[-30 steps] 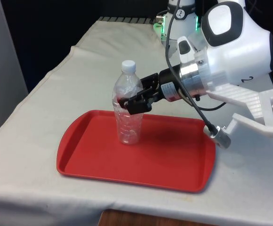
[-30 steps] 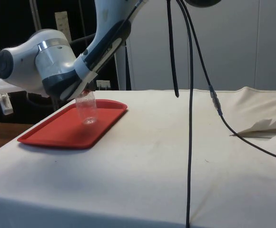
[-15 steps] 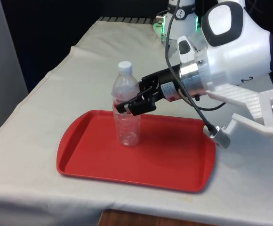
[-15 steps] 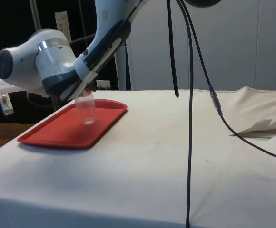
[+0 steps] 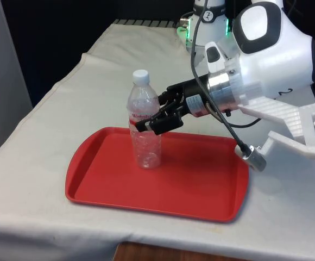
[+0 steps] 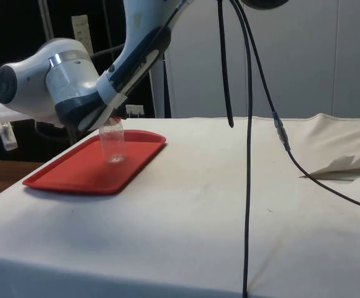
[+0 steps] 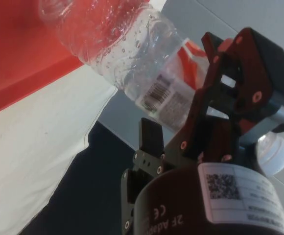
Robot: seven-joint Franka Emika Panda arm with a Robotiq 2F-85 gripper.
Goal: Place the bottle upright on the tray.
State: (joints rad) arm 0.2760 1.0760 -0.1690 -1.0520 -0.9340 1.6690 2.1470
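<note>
white cloth (image 5: 49, 157) | red tray (image 5: 201, 190) | bottle (image 5: 145, 130) upright | fingers (image 5: 149, 124) spread beside bottle

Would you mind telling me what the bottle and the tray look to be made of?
The bottle looks like thin clear plastic: you can see through it, with droplets inside, a white cap and a printed label. The tray looks like moulded red plastic, smooth with a slight sheen and a raised rounded rim, though the look leaves this open.
</note>
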